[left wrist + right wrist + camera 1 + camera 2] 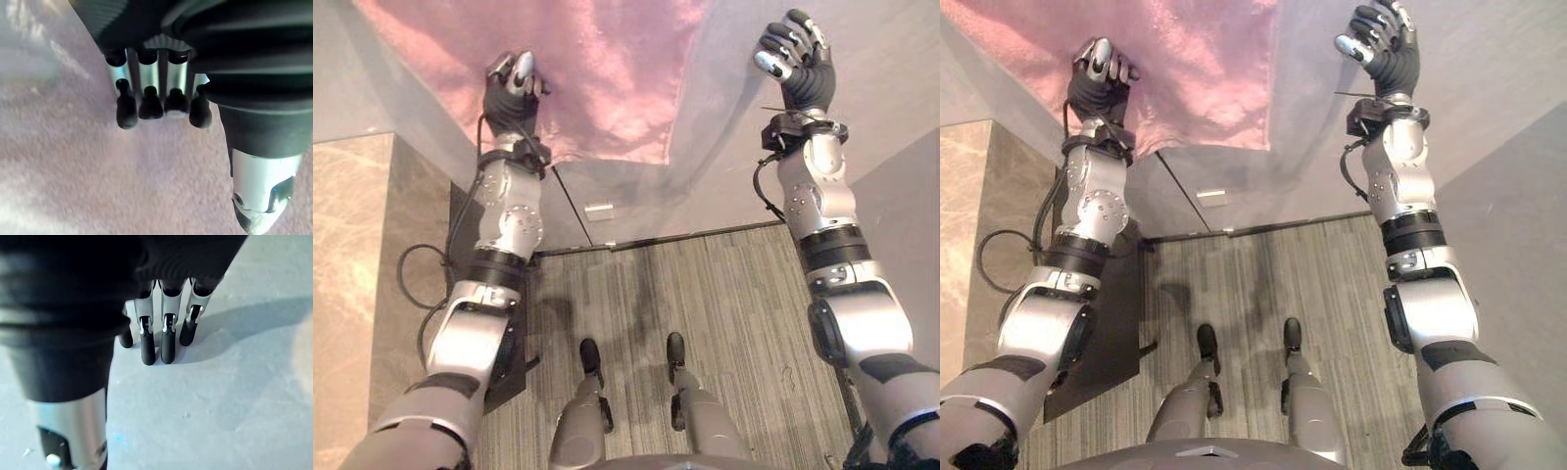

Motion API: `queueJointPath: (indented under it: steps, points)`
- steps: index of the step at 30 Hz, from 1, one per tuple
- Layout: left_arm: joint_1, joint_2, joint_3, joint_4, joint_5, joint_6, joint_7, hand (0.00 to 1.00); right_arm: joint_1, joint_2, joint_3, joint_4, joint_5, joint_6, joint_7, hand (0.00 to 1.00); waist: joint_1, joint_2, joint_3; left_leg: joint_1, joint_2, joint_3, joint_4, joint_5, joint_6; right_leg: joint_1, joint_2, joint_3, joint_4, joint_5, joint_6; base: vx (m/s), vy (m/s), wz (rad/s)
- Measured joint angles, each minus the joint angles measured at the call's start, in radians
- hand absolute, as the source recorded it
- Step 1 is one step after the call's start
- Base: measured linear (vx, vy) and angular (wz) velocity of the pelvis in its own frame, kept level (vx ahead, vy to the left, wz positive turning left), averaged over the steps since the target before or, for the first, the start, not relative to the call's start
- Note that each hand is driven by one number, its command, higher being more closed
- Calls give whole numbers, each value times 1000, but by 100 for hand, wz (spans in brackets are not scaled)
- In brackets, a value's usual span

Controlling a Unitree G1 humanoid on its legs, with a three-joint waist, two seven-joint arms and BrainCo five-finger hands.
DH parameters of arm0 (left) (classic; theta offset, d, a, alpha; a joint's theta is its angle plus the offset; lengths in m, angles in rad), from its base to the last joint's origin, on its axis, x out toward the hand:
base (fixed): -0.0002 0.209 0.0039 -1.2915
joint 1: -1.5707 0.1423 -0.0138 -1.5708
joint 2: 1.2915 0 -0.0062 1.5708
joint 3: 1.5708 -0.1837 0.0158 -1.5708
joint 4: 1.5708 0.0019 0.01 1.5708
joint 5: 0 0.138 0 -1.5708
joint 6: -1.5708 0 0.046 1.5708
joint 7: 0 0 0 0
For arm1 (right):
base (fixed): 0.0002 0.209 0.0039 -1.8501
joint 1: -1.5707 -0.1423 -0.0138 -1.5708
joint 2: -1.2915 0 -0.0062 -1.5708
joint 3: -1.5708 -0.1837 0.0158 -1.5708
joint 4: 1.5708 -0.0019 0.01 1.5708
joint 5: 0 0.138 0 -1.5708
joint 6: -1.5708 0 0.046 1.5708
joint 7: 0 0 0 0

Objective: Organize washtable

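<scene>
A pink towel (607, 69) is spread out against the left part of the grey wall (724, 147), and it is not reaching the floor. The left robot hand (514, 93) is resting on the towel. This robot hand is not holding the towel. The right robot hand (798, 64) is in front of the bare right part of the wall, away from the towel. Its fingers (167, 340) are hanging loose and holding nothing.
</scene>
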Motion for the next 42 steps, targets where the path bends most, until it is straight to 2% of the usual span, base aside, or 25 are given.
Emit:
queueJointPath:
  steps: [5, 10, 15, 20, 24, 27, 29, 30, 33, 35, 36, 37, 42]
  points:
    - [110, 10, 90, 40, 9, 5, 9, 0, 85, -15, -28, -1, 0, 0, 16, 0, 2, 0, 0, 0, 0, 1, 0, 0, 0, 0, 0, 0, -1, 0, -1, 0, 0, 0]
    - [233, -10, 108, 40, 8, 13, 7, 0, 151, -14, -39, -3, -2, 0, 17, 0, 3, 1, 0, 0, 0, -3, 0, 0, 0, 5, -1, -4, -3, 0, -1, 4, 1, 2]
    - [336, -103, 104, 153, 8, 37, 3, 0, 222, -4, -70, -3, -20, 0, 16, 0, 4, 4, 2, 5, -2, -5, 0, 0, 0, 18, -3, -9, -17, 5, -1, 0, 3, 3]
    - [435, -189, 99, 347, 34, 86, 1, 0, 331, 74, -112, 75, -44, 3, 15, 0, -3, 7, 4, 25, -2, -2, 1, -3, -1, 36, -2, -4, -17, 3, -3, -6, -2, -3]
    - [505, -221, 107, 435, 195, 126, 1, 0, 465, 151, -170, 139, -54, 19, 17, 0, -1, 12, 6, 47, -2, 2, 1, -20, -8, 63, 0, -4, -26, -11, -5, 0, 0, 0]
    - [562, -242, 111, 462, 353, 149, 2, 0, 579, 193, -231, 201, -82, 37, 18, 0, 4, 13, 5, 54, -3, 4, 1, -26, -4, 73, 2, -5, -27, -15, -1, 15, 7, 1]
    - [633, -263, 133, 482, 524, 161, 2, 0, 668, 226, -267, 248, -86, 43, 39, 0, 5, 14, 4, 86, -6, 15, 1, -37, -4, 101, -1, 2, -27, -24, 3, 66, 22, -9]
    - [650, -271, 150, 494, 559, 163, 1, 0, 691, 231, -270, 267, -94, 43, 45, 0, 4, 15, 2, 97, -6, 18, 1, -41, -3, 110, -1, 3, -27, -27, 5, 79, 22, -12]
    - [738, -300, 186, 542, 711, 197, -1, 0, 833, 270, -320, 349, -164, 46, 76, 0, 2, 26, -36, 127, -8, 27, 1, -62, -6, 134, -3, 11, -25, -45, 9, 92, 16, -7]
    - [778, -310, 188, 550, 773, 205, -1, 0, 898, 299, -348, 393, -195, 52, 87, 0, -4, 29, -43, 154, -8, 31, 1, -72, -8, 156, -2, 15, -22, -53, 16, 104, 7, -7]
    - [812, -324, 188, 550, 797, 208, -4, 0, 963, 318, -353, 421, -199, 63, 95, 0, -9, 32, -65, 164, -8, 33, 3, -81, -9, 163, -2, 16, -15, -62, 17, 100, 7, -6]
    - [818, -327, 188, 551, 797, 209, -5, 0, 973, 322, -358, 429, -200, 65, 97, 0, -10, 32, -69, 166, -8, 35, 4, -82, -9, 165, -2, 16, -15, -63, 18, 100, 12, -8]
    - [855, -358, 231, 579, 779, 211, -16, 0, 1096, 374, -550, 543, -210, 73, 105, 0, -12, 31, -114, 241, -8, 56, 10, -115, -12, 214, 0, 42, 9, -97, 20, 79, 15, -15]
